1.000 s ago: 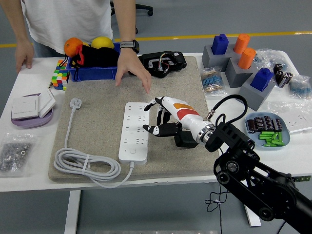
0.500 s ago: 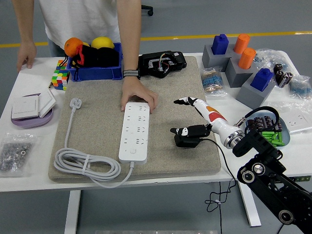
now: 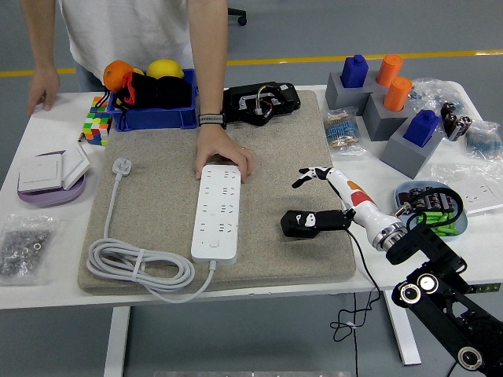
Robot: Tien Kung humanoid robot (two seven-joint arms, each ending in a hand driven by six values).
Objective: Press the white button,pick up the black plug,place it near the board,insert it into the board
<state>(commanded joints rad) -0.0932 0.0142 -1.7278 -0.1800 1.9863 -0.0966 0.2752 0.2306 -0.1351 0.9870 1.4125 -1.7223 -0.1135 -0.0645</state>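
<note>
Hand (image 3: pixel 330 196) withdrew from the board (image 3: pixel 218 211).
Fingers spread, thumb resting by the plug (image 3: pixel 299 224); button step seemingly finished.

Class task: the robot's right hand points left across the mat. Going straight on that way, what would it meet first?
Probably the white power strip, just beyond the black plug that the right hand is touching; height above the mat is unclear.

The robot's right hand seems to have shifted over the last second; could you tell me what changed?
The right hand drew back rightward from the power strip and now sits by the black plug, thumb touching it, other fingers spread. The person's hand came down onto the strip's far end. The strip, its cable and the mat stayed put.
</note>
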